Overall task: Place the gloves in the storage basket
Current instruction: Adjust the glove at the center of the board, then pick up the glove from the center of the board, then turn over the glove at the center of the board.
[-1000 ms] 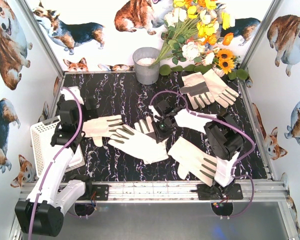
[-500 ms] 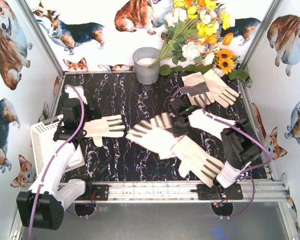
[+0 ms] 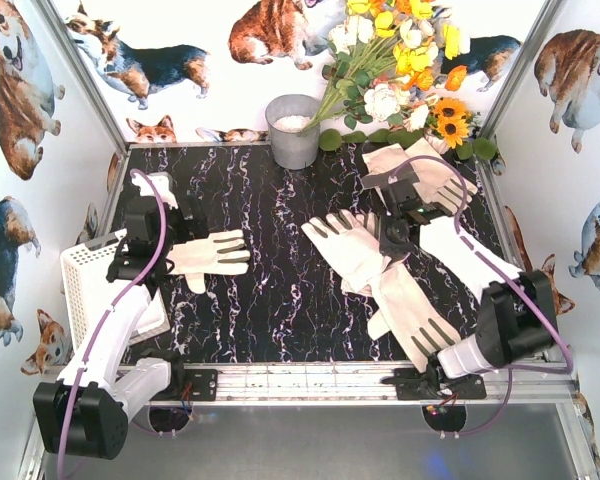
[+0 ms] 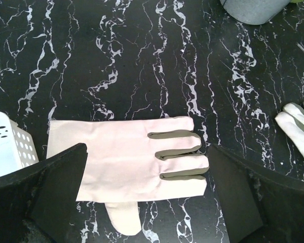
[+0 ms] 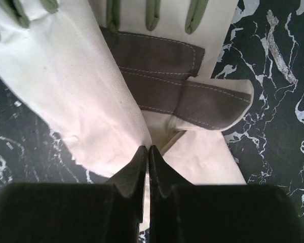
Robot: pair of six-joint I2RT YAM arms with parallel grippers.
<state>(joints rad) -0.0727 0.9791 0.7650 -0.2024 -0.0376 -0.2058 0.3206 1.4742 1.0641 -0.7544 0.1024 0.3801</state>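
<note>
While pinching centre-frame glove [image 3: 340, 245] in clamped right gripper [image 5: 148, 150] and hovering wide-spread left gripper [image 4: 147, 152] over left-side glove [image 4: 116, 144], mid-pickup; next lower, close, haul both to left-edge storage basket [image 3: 80, 280].

Overhead looks down — wrist views (close) share its tabletop [image 3: 280, 200].

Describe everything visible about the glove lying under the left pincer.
The glove is cream-white cloth with grey-green strips along three fingers. It lies flat and unfolded on the black marbled table, with its cuff toward the white storage basket, its fingers pointing away from it and its thumb sticking out toward the near edge. The left pincer hangs open above it, one finger at each end. No contact shows.
</note>
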